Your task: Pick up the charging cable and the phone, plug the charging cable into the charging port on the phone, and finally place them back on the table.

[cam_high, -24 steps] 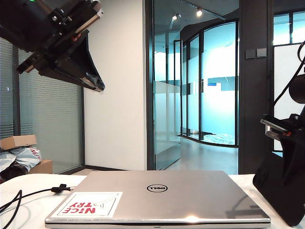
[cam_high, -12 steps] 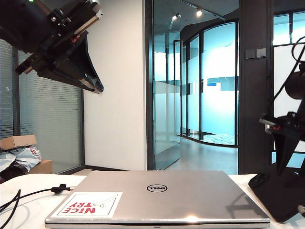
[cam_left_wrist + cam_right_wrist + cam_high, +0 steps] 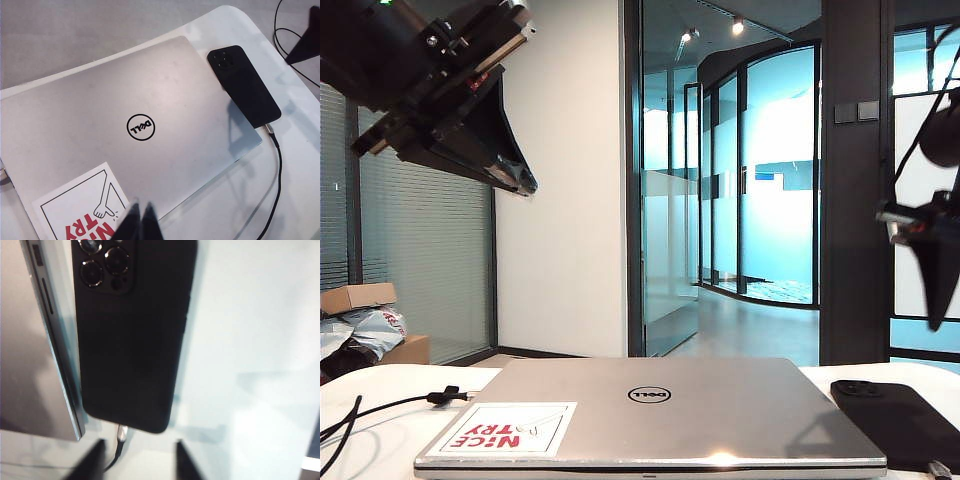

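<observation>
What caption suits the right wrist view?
Open right claw above the phone, charging cable plugged in, beside the laptop.

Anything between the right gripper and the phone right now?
Nothing visible. The right gripper hangs open above the plug end of the phone, which lies back-up on the table beside the laptop, cable plugged in. The left gripper is shut over the laptop.

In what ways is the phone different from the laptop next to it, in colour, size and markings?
The phone is matte black; the laptop is silver. The phone is far smaller and narrower than the laptop. The phone's back shows a camera bump and the charging cable enters its short edge; the laptop's lid bears a round logo and a red-lettered sticker. Both lie flat on the white table, side by side.
</observation>
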